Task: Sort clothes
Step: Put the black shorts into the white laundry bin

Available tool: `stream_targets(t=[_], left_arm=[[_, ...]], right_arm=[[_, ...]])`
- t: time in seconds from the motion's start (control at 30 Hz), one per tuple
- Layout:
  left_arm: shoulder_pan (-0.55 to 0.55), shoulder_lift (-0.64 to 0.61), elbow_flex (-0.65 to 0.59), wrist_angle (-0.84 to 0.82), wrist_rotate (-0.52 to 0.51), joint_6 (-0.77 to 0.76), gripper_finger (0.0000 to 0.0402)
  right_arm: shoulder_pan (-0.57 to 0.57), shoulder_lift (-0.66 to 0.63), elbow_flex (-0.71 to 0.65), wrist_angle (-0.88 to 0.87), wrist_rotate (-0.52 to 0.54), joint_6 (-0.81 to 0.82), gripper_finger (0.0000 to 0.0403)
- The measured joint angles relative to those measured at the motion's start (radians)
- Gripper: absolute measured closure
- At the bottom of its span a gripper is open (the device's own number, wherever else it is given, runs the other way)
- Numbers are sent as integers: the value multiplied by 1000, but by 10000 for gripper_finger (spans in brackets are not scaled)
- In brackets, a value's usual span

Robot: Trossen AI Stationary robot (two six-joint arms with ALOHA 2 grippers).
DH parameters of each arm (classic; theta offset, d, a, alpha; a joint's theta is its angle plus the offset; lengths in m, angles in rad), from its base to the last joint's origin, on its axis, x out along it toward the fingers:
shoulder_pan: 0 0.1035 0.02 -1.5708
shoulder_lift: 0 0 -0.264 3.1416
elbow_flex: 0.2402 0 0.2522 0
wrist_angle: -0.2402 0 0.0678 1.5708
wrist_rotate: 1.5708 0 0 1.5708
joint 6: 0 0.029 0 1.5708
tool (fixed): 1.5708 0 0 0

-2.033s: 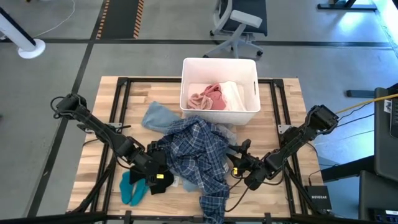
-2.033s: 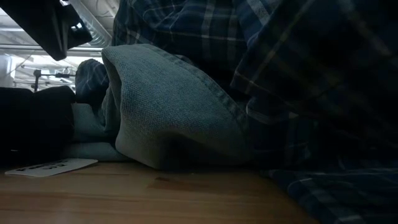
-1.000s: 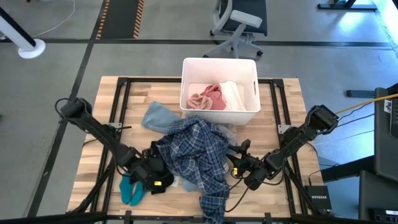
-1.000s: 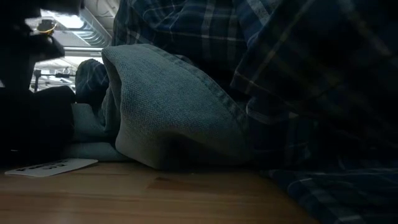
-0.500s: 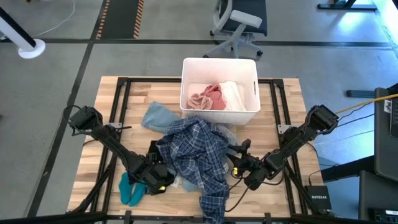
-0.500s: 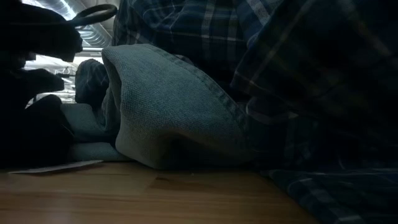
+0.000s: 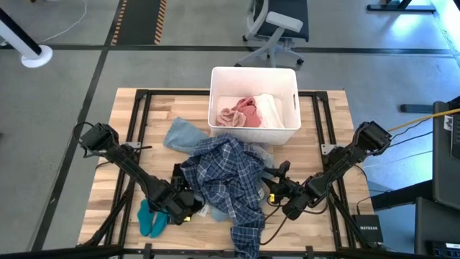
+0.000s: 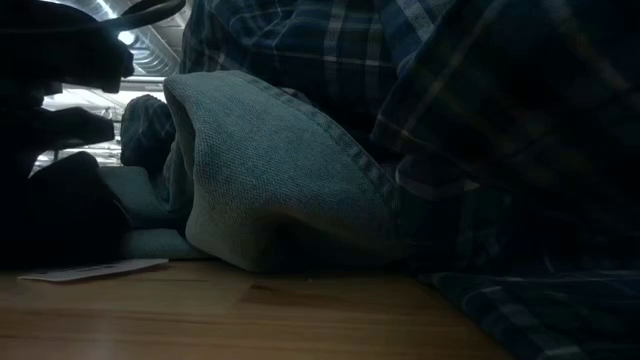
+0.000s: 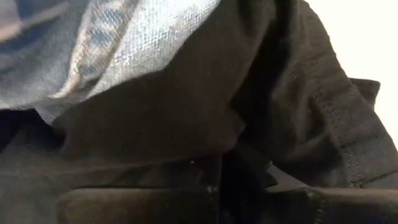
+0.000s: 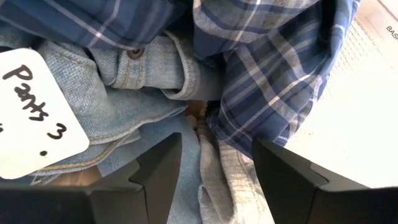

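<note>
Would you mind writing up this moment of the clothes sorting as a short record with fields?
left gripper: low at the pile's left edge, shut on black garment
right gripper: open, at the pile's right side, facing denim pants
plaid shirt: spread over the middle of the pile
teal garment: on the table beside the left gripper
white bin: holds pink garment and white garment

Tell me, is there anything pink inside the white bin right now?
Yes, in the high view a pink garment lies inside the white bin, beside a white one.
</note>
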Motion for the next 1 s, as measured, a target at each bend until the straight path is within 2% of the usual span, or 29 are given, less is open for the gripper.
stream_targets(t=[0.33, 0.8, 1.0], left_arm=[[13, 4, 26, -25, -12, 63, 396], [13, 4, 227, -174, -15, 152, 394], [12, 3, 298, -215, -60, 200, 391]], right_arm=[[0, 0, 0, 0, 0, 0, 188], [0, 0, 0, 0, 0, -1, 188], [0, 0, 0, 0, 0, -1, 188]])
